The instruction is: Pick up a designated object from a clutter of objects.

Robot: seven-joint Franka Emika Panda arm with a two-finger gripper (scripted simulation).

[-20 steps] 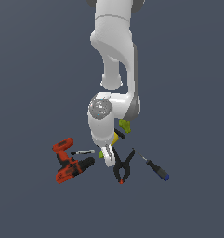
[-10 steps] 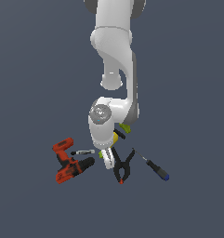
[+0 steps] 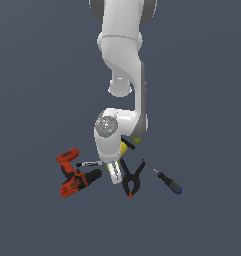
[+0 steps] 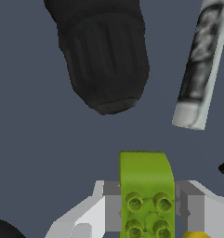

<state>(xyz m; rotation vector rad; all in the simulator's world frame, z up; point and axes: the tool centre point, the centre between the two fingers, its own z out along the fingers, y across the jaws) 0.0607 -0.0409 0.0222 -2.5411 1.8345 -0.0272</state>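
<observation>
Pinching the small lime-green studded block (image 4: 146,195) from both sides, the white gripper's (image 4: 147,211) grey finger pads (image 4: 112,212) press flat against it, low among the clutter beside the drill's black chuck (image 4: 104,60).

Simulated test scene, not real room: flat, featureless slate-blue ground (image 3: 37,75) fills whole exterior view, no walls, furniture or horizon. Glossy white jointed robot arm (image 3: 123,55) rendered smooth. Workshop-type clutter lies directly on ground: red-and-black power drill (image 3: 74,174), black spring clamp with red tips (image 3: 133,181), black screwdriver with blue end (image 3: 167,181), small marker, probably black and white (image 3: 90,163).
</observation>
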